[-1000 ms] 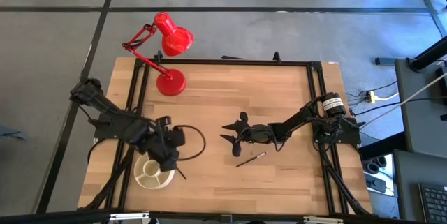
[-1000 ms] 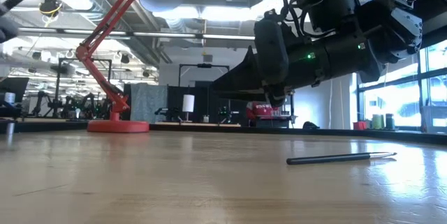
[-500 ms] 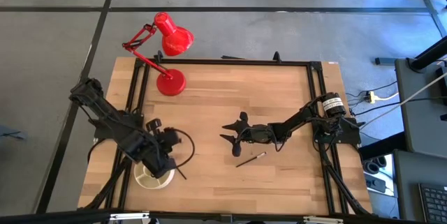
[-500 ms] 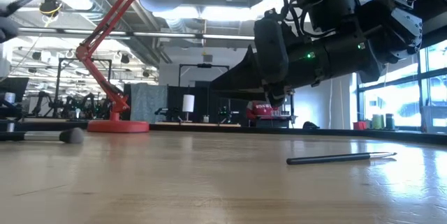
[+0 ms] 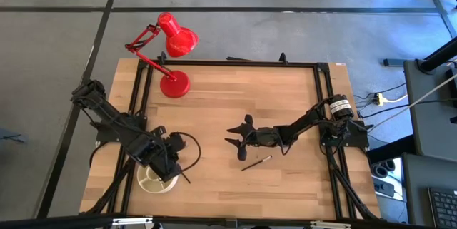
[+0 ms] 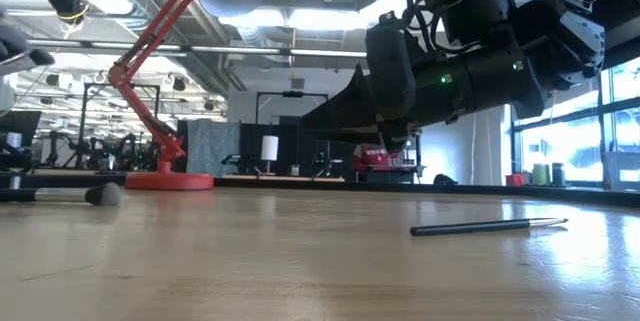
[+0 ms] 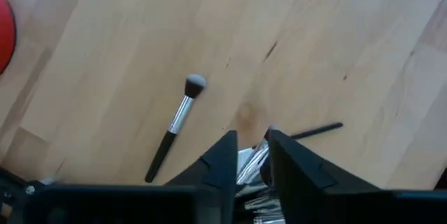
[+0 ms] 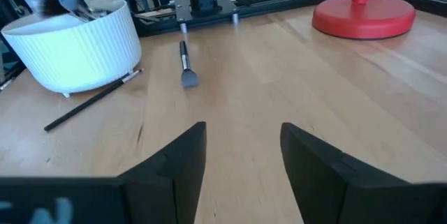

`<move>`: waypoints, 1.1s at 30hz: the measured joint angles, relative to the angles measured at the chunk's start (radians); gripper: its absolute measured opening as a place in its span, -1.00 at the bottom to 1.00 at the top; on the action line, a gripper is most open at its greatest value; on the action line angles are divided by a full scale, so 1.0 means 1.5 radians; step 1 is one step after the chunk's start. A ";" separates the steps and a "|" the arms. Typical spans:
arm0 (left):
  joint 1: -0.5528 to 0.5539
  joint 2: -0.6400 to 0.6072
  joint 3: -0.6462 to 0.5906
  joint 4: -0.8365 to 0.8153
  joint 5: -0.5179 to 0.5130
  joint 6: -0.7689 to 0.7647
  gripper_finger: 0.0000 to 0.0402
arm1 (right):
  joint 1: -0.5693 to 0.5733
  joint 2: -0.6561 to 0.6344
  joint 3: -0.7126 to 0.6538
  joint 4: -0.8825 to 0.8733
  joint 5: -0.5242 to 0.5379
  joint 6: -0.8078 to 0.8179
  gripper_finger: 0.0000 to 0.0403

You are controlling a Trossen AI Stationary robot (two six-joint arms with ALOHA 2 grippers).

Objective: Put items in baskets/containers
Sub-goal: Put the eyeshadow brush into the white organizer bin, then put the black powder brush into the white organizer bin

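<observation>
cream dish (image 5: 153,180) sits by your table's (image 5: 285,100) front-left corner under the left gripper (image 7: 250,155), jaws slightly parted over brushes (image 7: 251,168). right gripper (image 8: 241,151) hovers mid-table, released, beside one brush (image 5: 255,163).

No readable text, label, brand, number or sign anywhere. Faint light lettering on a red object (image 6: 382,153) in the room beyond the bench, too small to make out.
</observation>
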 joint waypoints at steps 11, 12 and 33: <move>0.113 0.014 -0.009 0.008 -0.025 0.086 -0.31 | -0.003 -0.091 0.000 -0.123 0.032 -0.060 -0.10; 0.131 0.023 -0.021 0.015 -0.010 0.108 -0.31 | -0.003 -0.105 0.000 -0.149 0.048 -0.064 -0.10; 0.296 0.213 -0.151 0.207 0.204 0.496 -0.25 | -0.004 -0.172 0.000 -0.353 0.099 -0.041 -0.10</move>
